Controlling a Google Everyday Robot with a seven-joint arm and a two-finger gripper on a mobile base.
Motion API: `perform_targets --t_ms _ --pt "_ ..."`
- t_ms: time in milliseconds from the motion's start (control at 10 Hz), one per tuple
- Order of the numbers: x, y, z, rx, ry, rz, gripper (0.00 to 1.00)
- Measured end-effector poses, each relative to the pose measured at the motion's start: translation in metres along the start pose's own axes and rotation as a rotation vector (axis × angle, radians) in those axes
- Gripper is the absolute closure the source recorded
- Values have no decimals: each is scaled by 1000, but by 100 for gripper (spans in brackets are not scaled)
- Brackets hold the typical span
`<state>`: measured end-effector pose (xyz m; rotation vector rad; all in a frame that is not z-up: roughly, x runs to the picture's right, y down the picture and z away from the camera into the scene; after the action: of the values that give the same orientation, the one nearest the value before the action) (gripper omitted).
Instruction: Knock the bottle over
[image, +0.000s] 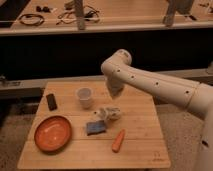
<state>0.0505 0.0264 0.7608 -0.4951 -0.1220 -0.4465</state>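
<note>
- The cup (85, 97), translucent white and upright, stands on the wooden desk (145, 147), towards the far side of its middle.
- The bottle (108, 113), small and whitish, is on the desk just to the right of the cup and a little nearer the camera; it seems to lie on its side, its length running left to right, apart from the cup.
- The robot's 1 arm (150, 82) reaches in from the right of the cup, bends at a white elbow above and behind it, and turns downward.
- The claw (114, 96) hangs to the right of the cup, well above the bottle; I cannot tell whether it is released or clenched.
- A blue sponge (95, 127) lies in front of the cup, slightly to its right.
- An orange carrot (118, 141) lies further to the front-right of the cup, beyond the sponge.
- A round orange plate (52, 134) sits to the front-left of the cup.
- 1 small dark block (51, 101) lies to the left of the cup.
</note>
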Motion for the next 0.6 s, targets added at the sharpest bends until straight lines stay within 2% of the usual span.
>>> perform_targets --t_ms 200,400,600 --pt "-7 -6 1 -3 -9 -21 81" --pt "-16 -13 0 -5 -13 -38 87" --pt "-22 -22 -2 -4 -6 -65 88"
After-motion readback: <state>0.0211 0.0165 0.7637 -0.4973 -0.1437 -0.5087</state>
